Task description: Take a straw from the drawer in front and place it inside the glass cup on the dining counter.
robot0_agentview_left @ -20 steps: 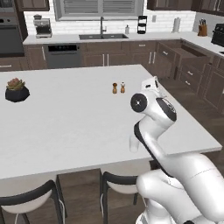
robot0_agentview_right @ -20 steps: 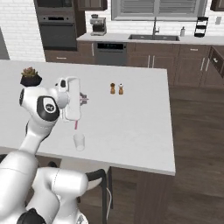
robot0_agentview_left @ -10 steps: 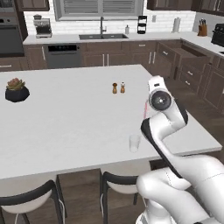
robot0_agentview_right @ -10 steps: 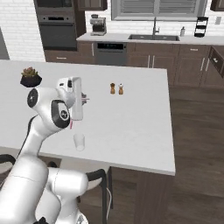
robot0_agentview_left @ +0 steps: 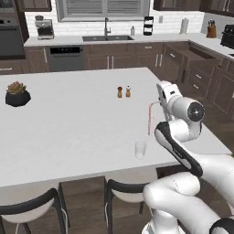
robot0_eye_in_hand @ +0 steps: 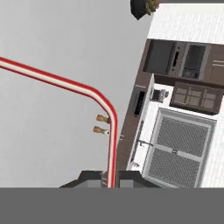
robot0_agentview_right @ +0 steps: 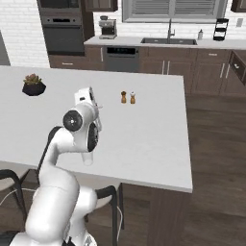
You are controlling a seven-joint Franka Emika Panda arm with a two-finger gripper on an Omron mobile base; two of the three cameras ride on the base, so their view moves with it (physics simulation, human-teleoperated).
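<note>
The step in hand calls for lowering the thin red-pink straw (robot0_agentview_left: 149, 119) squarely into the small clear glass cup (robot0_agentview_left: 140, 150) on the white-topped dining counter (robot0_agentview_left: 64, 123). The two-finger gripper (robot0_eye_in_hand: 110, 178), jaws clamped on the straw, holds it above the cup, bent near its top.

A home kitchen, rendered: a white island counter (robot0_agentview_left: 68, 119) with stools (robot0_agentview_left: 27, 211) tucked under it, dark-brown cabinets (robot0_agentview_left: 137, 55), a sink (robot0_agentview_left: 107, 38) below a shuttered window (robot0_agentview_left: 103, 8), a wall oven (robot0_agentview_right: 62, 33), a dishwasher (robot0_agentview_left: 64, 58), a coffee machine (robot0_agentview_right: 107, 26) and a knife block (robot0_agentview_left: 210, 31).
</note>
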